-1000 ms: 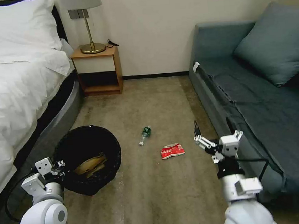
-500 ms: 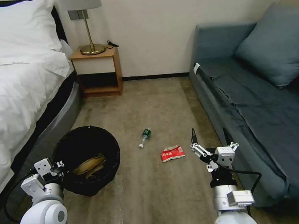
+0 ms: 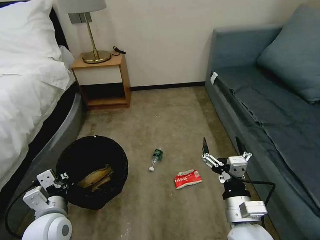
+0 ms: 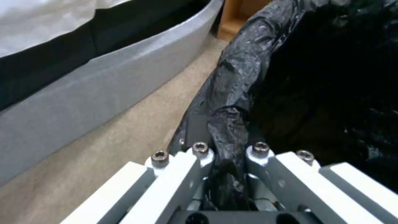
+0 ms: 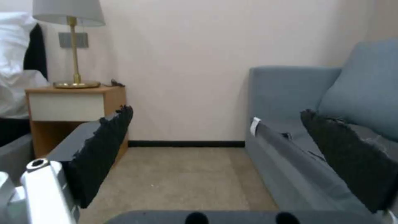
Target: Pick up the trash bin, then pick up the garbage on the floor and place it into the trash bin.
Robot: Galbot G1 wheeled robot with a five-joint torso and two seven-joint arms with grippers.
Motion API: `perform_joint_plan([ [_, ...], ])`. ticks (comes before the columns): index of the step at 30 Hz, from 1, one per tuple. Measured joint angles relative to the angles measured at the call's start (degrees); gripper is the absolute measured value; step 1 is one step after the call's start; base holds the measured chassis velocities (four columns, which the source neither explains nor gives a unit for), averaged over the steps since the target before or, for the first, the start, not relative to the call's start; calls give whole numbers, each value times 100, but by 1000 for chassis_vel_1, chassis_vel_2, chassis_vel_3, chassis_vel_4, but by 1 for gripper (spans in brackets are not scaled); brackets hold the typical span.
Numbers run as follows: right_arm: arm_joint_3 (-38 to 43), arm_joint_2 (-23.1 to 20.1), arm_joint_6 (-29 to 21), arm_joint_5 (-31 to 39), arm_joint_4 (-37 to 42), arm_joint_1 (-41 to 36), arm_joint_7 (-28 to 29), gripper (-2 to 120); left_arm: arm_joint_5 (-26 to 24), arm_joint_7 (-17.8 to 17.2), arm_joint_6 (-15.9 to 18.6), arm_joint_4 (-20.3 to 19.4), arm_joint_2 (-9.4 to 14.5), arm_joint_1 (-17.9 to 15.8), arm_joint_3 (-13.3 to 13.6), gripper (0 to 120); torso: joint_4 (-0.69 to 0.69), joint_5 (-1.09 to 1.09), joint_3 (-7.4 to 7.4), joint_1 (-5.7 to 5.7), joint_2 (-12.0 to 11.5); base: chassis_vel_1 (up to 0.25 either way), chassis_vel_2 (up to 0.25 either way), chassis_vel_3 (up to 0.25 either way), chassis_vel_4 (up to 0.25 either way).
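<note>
So the left gripper point(image 3: 63, 177) is clamped on the liner rim of the trash bin point(image 3: 92, 171), which sits beside the bed point(image 3: 16, 108) with a brown paper bag point(image 3: 94, 177) inside. The right gripper point(image 3: 222, 148) hangs spread wide, gripping nothing, next to the sofa point(image 3: 276, 115). On the carpet between them lie the bottle point(image 3: 155, 158) and the red-white snack packet point(image 3: 188, 178).

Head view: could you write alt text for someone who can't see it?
The left gripper grips the rim of the trash bin; a bottle and red snack packet lie on carpet beside the open right gripper.
</note>
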Motion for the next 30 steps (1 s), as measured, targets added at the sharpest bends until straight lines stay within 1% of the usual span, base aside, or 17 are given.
perform_joint_plan([
  [10, -59, -206, -126, 140, -135, 199, -1, 100, -39, -2, 7, 10, 53, -60, -43, 3, 0, 0, 0, 0, 0, -148, 139, 148, -147],
  [17, -102, -368, -115, 187, -277, 231, -7, 100, -99, -13, 35, -50, 85, -27, -144, 3, 0, -1, 0, 1, 0, -127, 117, 118, -141],
  [19, -133, -431, -8, 187, -384, 285, -68, 100, -99, -13, 28, -48, 85, -19, -170, 3, 1, 0, 0, 1, 0, -102, 102, 85, -84],
  [21, -145, -843, 155, 250, -497, 403, -292, 100, -104, -12, 20, -36, 103, -7, -185, 3, 0, 1, 0, 0, 0, -27, 8, 19, -18],
  [22, -145, -843, 155, 250, -497, 403, -292, 100, -104, -12, 20, -36, 103, -7, -185, 3, 0, 1, 0, 0, 0, 0, 0, 0, 0],
  [23, -145, -1043, 180, 345, -509, 467, -423, 100, -109, -9, 15, -20, 116, -3, -184, 3, 0, 0, 0, 0, 0, 0, 0, 0, 0],
  [26, -173, -1851, 171, 962, -684, 828, -1021, 100, -123, 0, -2, 50, 169, -11, -158, 3, 0, 0, -1, 0, 0, 0, 0, 0, 0],
  [27, -173, -1851, 171, 962, -684, 828, -1021, 100, -123, 0, -2, 50, 169, -11, -158, 3, 0, 0, -1, 0, 0, 0, 0, 0, 0],
  [28, -194, -2092, 185, 1153, -792, 961, -1238, 100, -130, 2, -2, 59, 183, -17, -152, 3, 0, 0, 0, 0, 0, 0, 0, 0, 0],
  [30, -386, -2816, 357, 1689, -1342, 1486, -2072, 100, -149, 9, -9, 77, 203, -41, -123, 3, 0, 2, 0, 1, 0, 0, 0, 0, 0],
])
